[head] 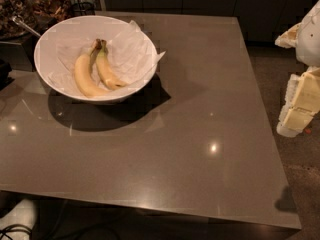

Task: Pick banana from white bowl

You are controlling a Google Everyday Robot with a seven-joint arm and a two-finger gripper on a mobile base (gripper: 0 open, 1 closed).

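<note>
Grey tabletop point(200, 109): banana point(108, 70) beside paler banana point(85, 78) in white bowl point(100, 98), jaws far right

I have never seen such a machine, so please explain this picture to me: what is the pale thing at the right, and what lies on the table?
There is one picture, taken by a camera that looks down on a grey table; where the camera sits I cannot tell. The pale blocky shapes at the right edge are the robot's arm, and its gripper hangs beside the table, far from the bowl. On the table stands a wide white bowl lined with crinkled paper. Two bananas lie in it side by side: a slim deep-yellow banana, which the robot should pick, and a paler, thicker banana. Nothing is held yet.
</note>
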